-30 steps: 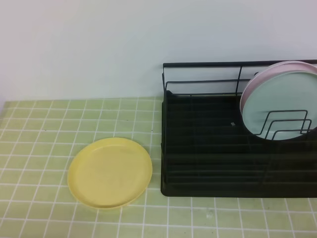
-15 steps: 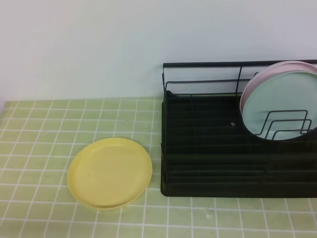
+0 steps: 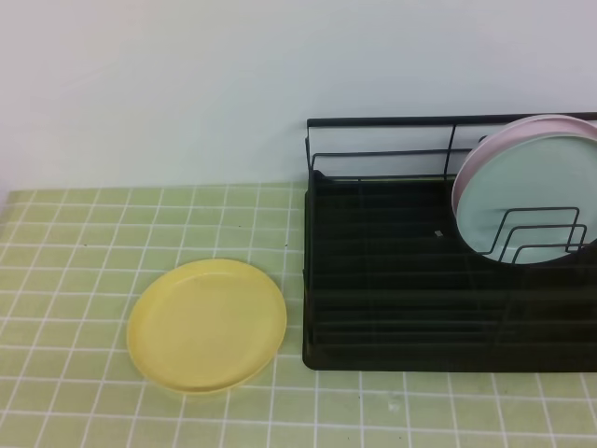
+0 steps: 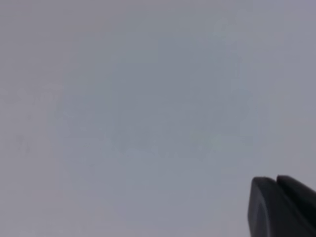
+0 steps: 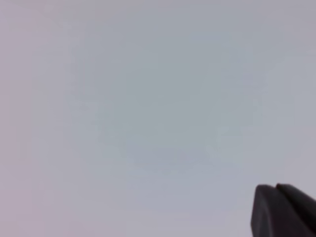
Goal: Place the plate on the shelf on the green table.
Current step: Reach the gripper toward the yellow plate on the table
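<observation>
The plate (image 3: pixel 206 324) lies flat on the green bench (image 3: pixel 75 243) just left of the shelf (image 3: pixel 401 308), while both end effectors, left (image 4: pixel 282 207) and right (image 5: pixel 281 211), are closed and hold nothing.

The pale-yellow plate (image 3: pixel 206 325) lay flat on the green tiled surface (image 3: pixel 75 243), just left of the black wire shelf (image 3: pixel 392 271).

Only the pincer tips are visible, one per wrist view. Left pincer (image 4: pixel 276 183): two matte black, blunt, rounded fingers parted by a thin seam. Right pincer (image 5: pixel 275 190): same black, rounded build. No cables, screws or markings discernible.
</observation>
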Controlling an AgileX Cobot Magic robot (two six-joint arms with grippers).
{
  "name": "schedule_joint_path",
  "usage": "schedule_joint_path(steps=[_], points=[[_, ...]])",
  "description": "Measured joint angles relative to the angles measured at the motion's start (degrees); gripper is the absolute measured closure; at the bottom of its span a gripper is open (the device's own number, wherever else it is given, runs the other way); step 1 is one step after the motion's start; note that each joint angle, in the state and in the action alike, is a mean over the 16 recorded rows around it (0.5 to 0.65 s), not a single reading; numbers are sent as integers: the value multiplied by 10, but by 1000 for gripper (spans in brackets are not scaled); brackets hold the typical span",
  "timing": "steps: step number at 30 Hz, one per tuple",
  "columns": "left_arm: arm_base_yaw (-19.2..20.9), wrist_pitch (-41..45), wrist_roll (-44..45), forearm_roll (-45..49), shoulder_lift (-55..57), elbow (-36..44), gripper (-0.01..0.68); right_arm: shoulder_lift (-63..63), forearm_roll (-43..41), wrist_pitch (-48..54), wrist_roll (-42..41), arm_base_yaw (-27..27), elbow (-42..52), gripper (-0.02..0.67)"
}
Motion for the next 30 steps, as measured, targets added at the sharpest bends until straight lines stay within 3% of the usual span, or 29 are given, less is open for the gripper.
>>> schedule_joint_path(steps=[11, 21, 30], points=[[0, 30, -8, -6, 0, -11, 675, 0, 3, -12, -20, 0, 0, 652], [0, 225, -21, 23, 0, -108, 675, 0, -2, 77, -52, 0, -24, 652], [0, 381, -26, 26, 1, -162, 675, 1, -74, 230, -27, 0, -83, 652]])
